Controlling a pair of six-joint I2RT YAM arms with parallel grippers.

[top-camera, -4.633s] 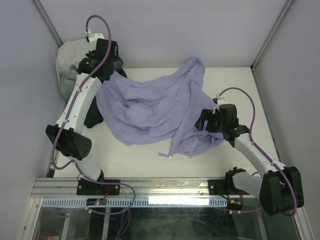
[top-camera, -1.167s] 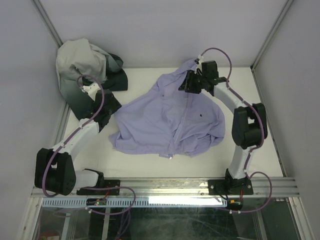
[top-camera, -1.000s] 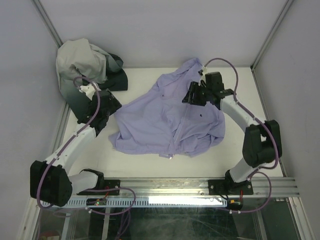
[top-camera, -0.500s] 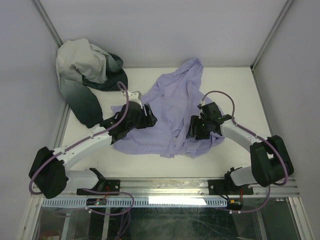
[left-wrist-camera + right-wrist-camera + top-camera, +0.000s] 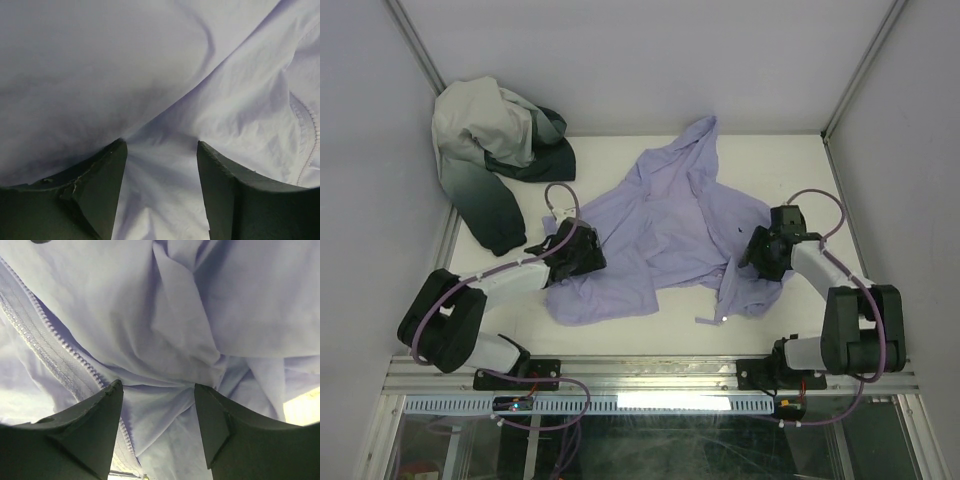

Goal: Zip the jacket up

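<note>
The thin lavender fabric jacket [image 5: 665, 225] looked light, limp, slippery. The left gripper [image 5: 161, 155] and right gripper [image 5: 157, 390] sat on it, both partly open; the best hold seemed beside its zipper teeth [image 5: 65, 347].

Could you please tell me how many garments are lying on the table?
2: the lavender jacket spread in the middle, and a white-and-green garment bunched in the far left corner.

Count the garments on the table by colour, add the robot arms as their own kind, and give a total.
lavender jacket: 1
white-and-dark-green garment: 1
robot arms: 2, the left arm and the right arm
Total: 4
</note>
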